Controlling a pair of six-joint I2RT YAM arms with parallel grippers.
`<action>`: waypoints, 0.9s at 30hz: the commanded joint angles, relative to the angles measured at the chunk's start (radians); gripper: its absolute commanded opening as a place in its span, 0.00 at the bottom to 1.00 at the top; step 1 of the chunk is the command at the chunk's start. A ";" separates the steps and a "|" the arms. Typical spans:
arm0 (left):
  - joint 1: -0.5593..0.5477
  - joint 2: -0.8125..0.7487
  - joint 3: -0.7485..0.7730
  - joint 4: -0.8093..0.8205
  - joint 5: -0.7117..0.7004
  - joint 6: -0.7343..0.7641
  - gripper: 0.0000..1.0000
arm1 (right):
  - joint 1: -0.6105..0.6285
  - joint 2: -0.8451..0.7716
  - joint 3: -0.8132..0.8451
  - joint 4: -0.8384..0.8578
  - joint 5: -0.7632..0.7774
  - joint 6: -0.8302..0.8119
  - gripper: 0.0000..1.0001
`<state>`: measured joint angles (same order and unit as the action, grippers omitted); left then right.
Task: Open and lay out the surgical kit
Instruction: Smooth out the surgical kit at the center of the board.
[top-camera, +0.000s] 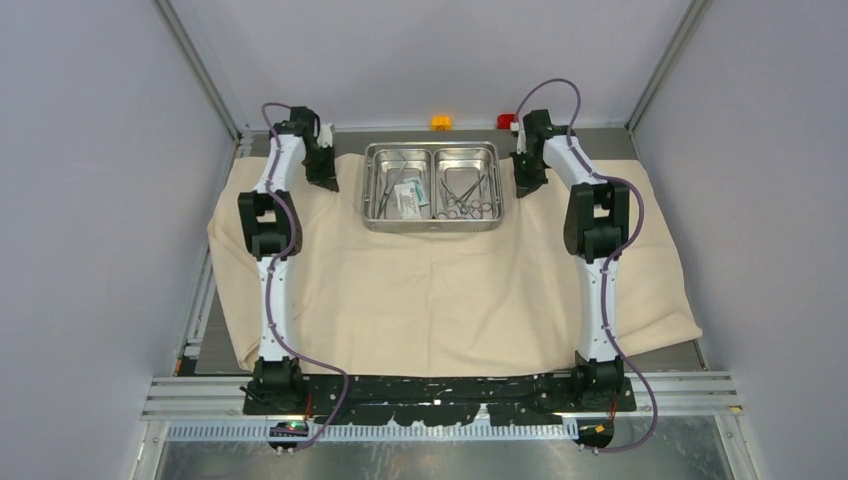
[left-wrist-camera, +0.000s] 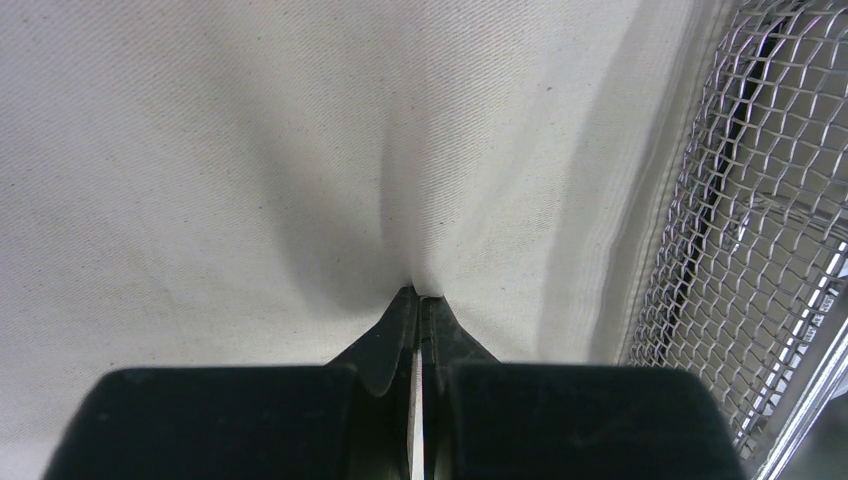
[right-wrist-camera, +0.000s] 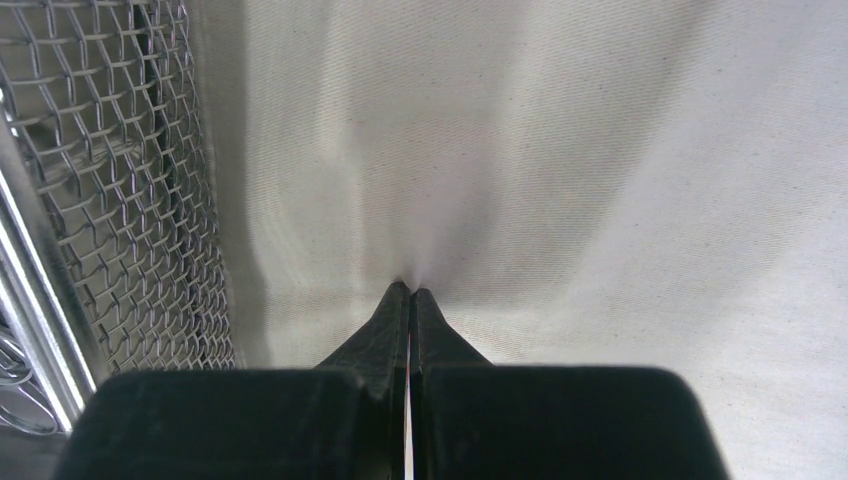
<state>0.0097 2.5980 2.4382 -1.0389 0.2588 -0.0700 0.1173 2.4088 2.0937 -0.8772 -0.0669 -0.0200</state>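
The surgical kit lies spread on the table. Its big beige cloth (top-camera: 440, 300) carries a shiny two-compartment steel tray (top-camera: 432, 227) at the far middle. Ring-handled clamps (top-camera: 465, 195) fill the tray's right half, and a white packet (top-camera: 408, 198) with slim tools lies in the left half. My left gripper (top-camera: 322, 180) is just left of the tray, shut on a pinch of the cloth (left-wrist-camera: 300, 150) at its tips (left-wrist-camera: 420, 292). My right gripper (top-camera: 527, 180) is just right of the tray, likewise shut on a raised pinch of cloth (right-wrist-camera: 550, 150) at its tips (right-wrist-camera: 411, 288).
A small orange block (top-camera: 441, 122) and a red block (top-camera: 506, 121) sit behind the tray at the table's far edge. Wire mesh (left-wrist-camera: 760, 200) stands close on the tray side of the left gripper, and the same mesh (right-wrist-camera: 120, 200) beside the right one. Grey walls enclose the table.
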 joint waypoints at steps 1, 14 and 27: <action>0.046 0.059 0.022 0.073 -0.103 0.042 0.00 | -0.010 0.022 0.019 0.052 0.056 -0.006 0.00; 0.038 0.054 -0.006 0.097 -0.098 0.023 0.00 | -0.069 0.114 0.188 -0.028 0.058 -0.037 0.00; 0.038 0.102 0.104 0.088 -0.134 0.025 0.00 | -0.070 0.131 0.190 -0.024 0.037 -0.028 0.00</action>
<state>0.0105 2.6377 2.5122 -1.0580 0.2623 -0.0723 0.0891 2.4962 2.2513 -0.9886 -0.1242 -0.0242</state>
